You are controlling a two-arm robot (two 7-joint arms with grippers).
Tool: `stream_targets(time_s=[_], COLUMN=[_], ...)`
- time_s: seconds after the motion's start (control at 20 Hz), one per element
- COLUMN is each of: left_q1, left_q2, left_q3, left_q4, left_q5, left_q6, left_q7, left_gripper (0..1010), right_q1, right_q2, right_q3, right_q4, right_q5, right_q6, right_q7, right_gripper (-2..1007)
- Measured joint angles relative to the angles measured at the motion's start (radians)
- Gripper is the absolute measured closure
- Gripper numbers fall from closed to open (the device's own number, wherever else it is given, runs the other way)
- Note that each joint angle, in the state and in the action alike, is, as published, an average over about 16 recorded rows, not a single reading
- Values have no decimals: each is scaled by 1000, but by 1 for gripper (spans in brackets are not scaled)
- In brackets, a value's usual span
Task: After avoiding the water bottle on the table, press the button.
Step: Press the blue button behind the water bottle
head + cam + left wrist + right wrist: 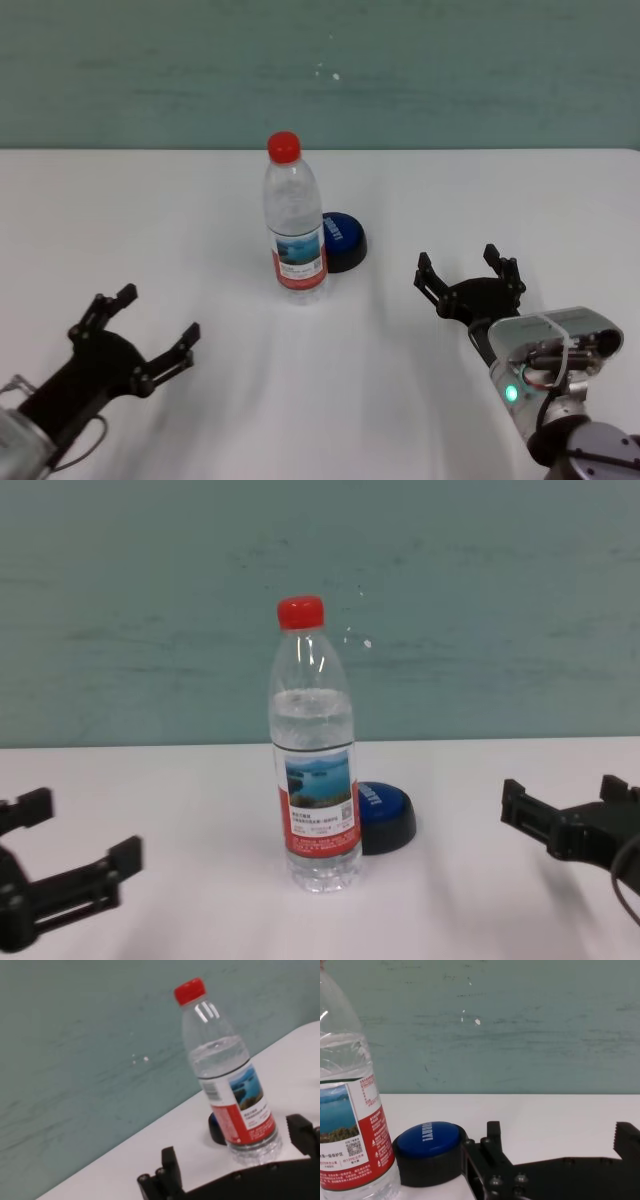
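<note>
Nothing pressed yet. Water bottle (295,222) upright mid-bench, blue dome button (343,240) touching behind-right. My right tool (470,278) spread, well apart, near right edge; left tool (128,338) spread, moving.

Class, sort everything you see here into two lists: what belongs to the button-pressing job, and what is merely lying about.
Belongs to the job:
- water bottle, upright, to be avoided
- button, behind the bottle, toward the robot's right
- table
- right pincer, open, low over the table on the button's side
- left pincer, open, near the front edge

Just lying about:
- nothing visible
</note>
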Motion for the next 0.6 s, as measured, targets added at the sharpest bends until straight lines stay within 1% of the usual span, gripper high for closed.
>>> stream_targets(time_s=[0.15,0.3,0.45,0.6], left_q1=[17,22,11,-19], left_q2=[14,24,30,33], left_q3=[-35,-65,-87,-98], left_q4=[14,36,69,114], left_q5=[-31,-59,-83,-104], left_q6=[-26,-50,-70,-87], left_q7=[-19,-38,-56,-76], left_gripper=[10,10,10,10], right_q1=[0,0,0,0], right_q2=[0,0,0,0], right_q3=[0,0,0,0], right_q4=[0,0,0,0], right_q5=[0,0,0,0], right_q6=[0,0,0,0], right_q7=[0,0,0,0], right_gripper=[1,1,1,1])
